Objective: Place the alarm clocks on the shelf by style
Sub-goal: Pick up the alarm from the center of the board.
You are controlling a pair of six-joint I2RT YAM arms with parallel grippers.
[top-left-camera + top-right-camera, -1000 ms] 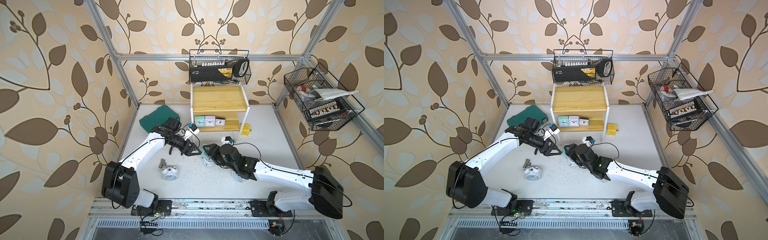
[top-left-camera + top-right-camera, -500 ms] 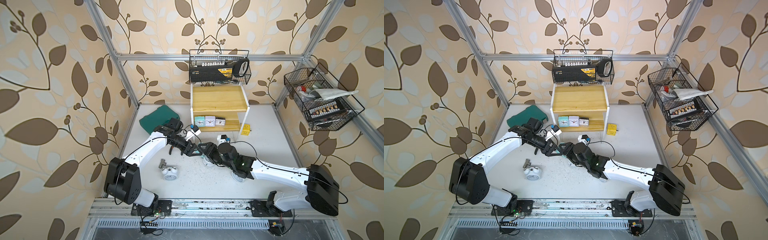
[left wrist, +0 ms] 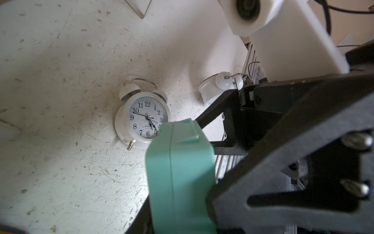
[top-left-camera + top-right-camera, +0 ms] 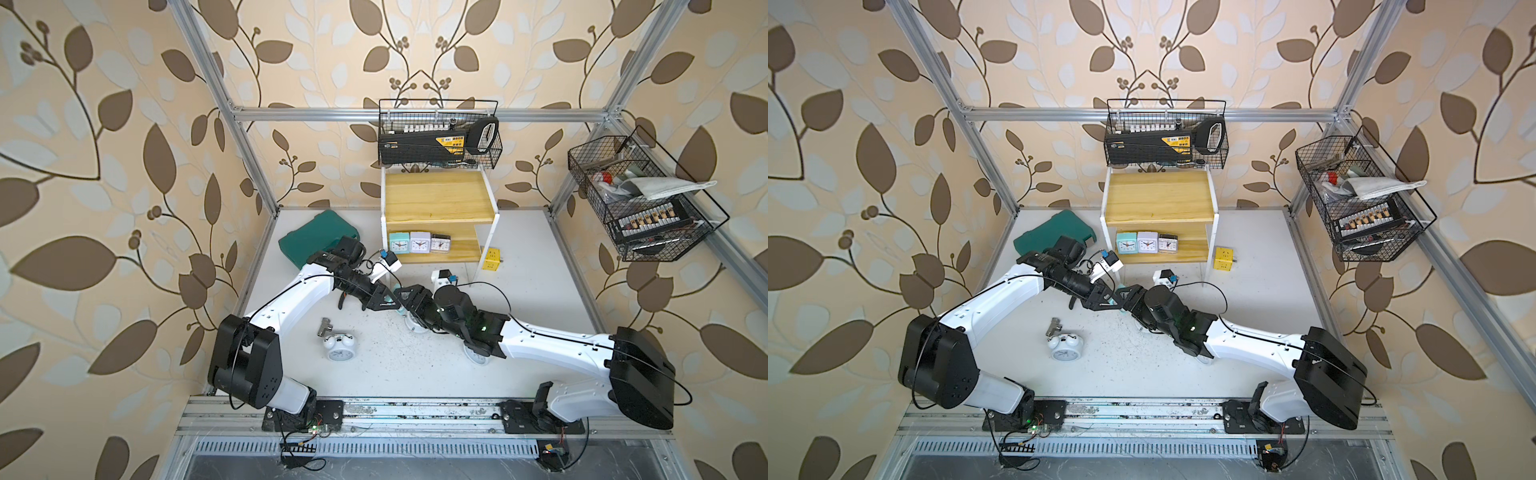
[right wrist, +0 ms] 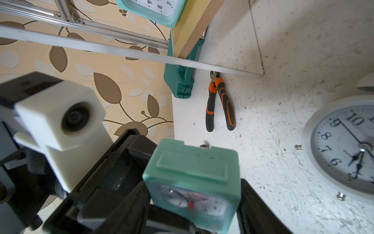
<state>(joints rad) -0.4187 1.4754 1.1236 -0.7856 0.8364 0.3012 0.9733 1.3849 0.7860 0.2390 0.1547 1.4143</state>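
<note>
Slippage is the chief danger here. The teal clock [image 5: 192,182] hangs in the air over the worktop [image 4: 540,270], in front of the shelf [image 4: 436,195], and both tools meet on it. The left tool [image 4: 385,300] is clamped on the clock's body. The right tool [image 4: 402,296] has a finger at each side of it, but I cannot tell whether it presses or has let go.

If both grip and either arm pulls away, the smooth plastic case may twist out of line or be wrenched free. If the left hold is shallow, the clock may fall on the twin-bell clock [image 3: 143,119] lying face up just beneath it, or strike the worktop.

Three square clocks [image 4: 419,243] stand side by side on the shelf's lower board, with bare wood only beside the clear one. Carrying the teal clock in there could knock that row or catch the white side panel [image 4: 490,232]. One more round clock lies partly under the right arm, so a low sweep could shove it.
</note>
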